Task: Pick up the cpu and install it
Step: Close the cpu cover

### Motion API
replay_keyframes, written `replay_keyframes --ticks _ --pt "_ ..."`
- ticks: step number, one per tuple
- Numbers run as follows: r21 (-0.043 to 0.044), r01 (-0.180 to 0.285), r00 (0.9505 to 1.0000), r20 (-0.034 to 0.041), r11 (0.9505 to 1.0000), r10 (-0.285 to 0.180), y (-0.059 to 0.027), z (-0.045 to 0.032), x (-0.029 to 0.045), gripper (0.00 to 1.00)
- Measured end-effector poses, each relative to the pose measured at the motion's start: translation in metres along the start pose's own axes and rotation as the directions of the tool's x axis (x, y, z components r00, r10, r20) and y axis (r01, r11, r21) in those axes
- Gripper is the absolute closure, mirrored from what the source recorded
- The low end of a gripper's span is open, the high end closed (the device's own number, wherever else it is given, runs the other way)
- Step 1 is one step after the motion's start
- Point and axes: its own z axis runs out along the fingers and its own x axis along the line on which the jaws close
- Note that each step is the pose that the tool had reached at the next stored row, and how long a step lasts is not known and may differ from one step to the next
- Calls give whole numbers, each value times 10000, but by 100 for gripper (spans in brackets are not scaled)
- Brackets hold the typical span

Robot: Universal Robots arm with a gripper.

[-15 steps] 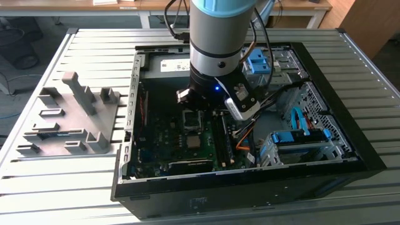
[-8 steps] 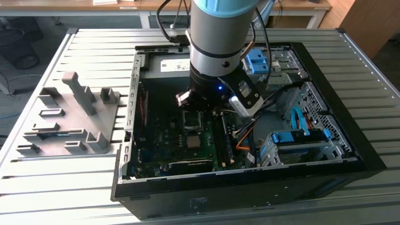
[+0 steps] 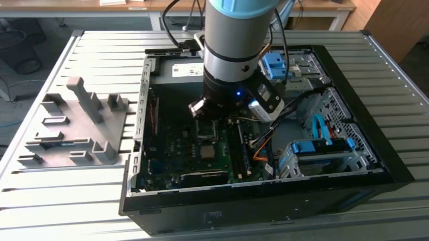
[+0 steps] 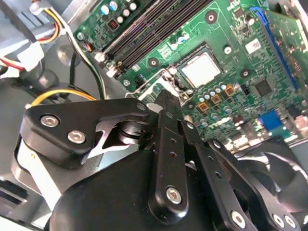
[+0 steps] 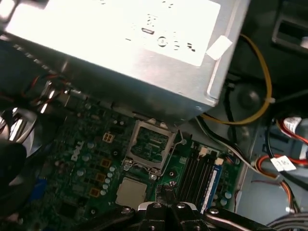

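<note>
The cpu (image 5: pixel 131 191) is a small silver-tan square lying flat in its socket on the green motherboard (image 5: pixel 86 159); it also shows in the second wrist view (image 4: pixel 201 69) and as a grey square in the exterior view (image 3: pixel 208 152). The socket's metal hold-down frame (image 5: pixel 149 147) stands hinged open beside it. My gripper (image 5: pixel 166 191) hangs just above the board beside the cpu, apart from it. Its black fingertips (image 4: pixel 166 98) are shut together with nothing between them. In the exterior view the gripper (image 3: pixel 224 119) is low inside the open case, under the arm's wrist.
A big grey metal box with a white label (image 5: pixel 144 48) lies close beside the socket. Black memory slots (image 5: pixel 197 175) and yellow, red and black cables (image 5: pixel 262 72) lie nearby. Blue drive brackets (image 3: pixel 322 145) sit at the exterior view's right. A grey parts fixture (image 3: pixel 74 125) stands outside the case.
</note>
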Motion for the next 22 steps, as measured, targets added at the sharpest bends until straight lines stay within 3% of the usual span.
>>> replay_keyframes --ticks 5,10,15,22 --pt "-14 866 9962 -86 9962 -866 0 0 0 90" --pt "-37 1763 9842 -177 9843 -1764 0 1 0 90" --pt "-67 2635 9643 -263 9646 -2635 0 2 0 90" --pt "-113 3671 9294 -361 9301 -3673 -2 6 -2 90"
